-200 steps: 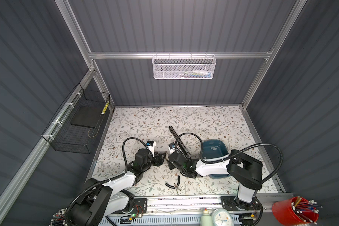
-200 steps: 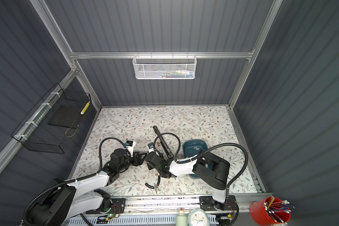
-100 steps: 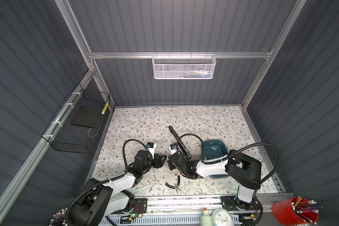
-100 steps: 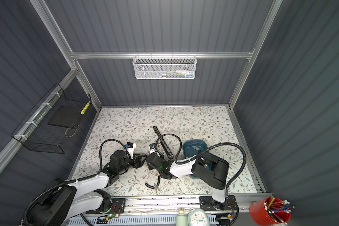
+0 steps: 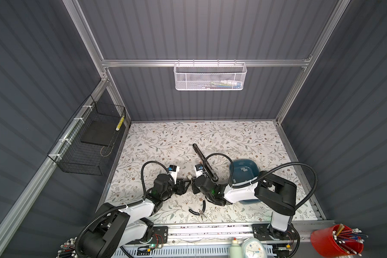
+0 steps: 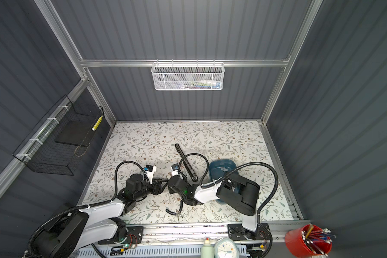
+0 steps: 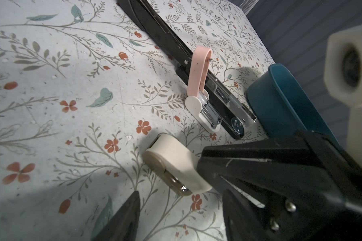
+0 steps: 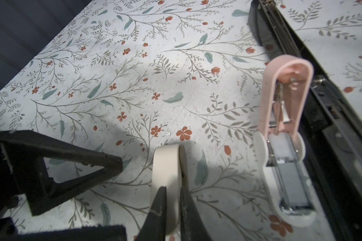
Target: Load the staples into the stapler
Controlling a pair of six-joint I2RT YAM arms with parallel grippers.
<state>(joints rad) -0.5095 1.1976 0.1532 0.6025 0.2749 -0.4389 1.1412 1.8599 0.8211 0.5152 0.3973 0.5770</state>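
Loading looks unfinished: silver-grey staple strips (image 5: 243,169) lie in the teal plastic tub (image 7: 280,108) beside the long black stapler (image 7: 165,39), while the right pincer (image 8: 172,189) pinches a small cream plastic piece (image 7: 171,164), and the left pincer (image 8: 122,195) is spread.

White arms (image 5: 241,193), corrugated black cables (image 5: 288,165), triangular fingers (image 7: 249,150)

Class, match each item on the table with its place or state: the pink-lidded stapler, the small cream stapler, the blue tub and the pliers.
Items:
1. pink-lidded stapler
2. small cream stapler
3. blue tub
4. pliers

Places or states:
A. clamped in the right gripper
B. holds staples
C. lid raised, beside the black stapler
D. lying untouched near the front edge of the table

Pairs: 1-C, 2-A, 3-B, 4-D
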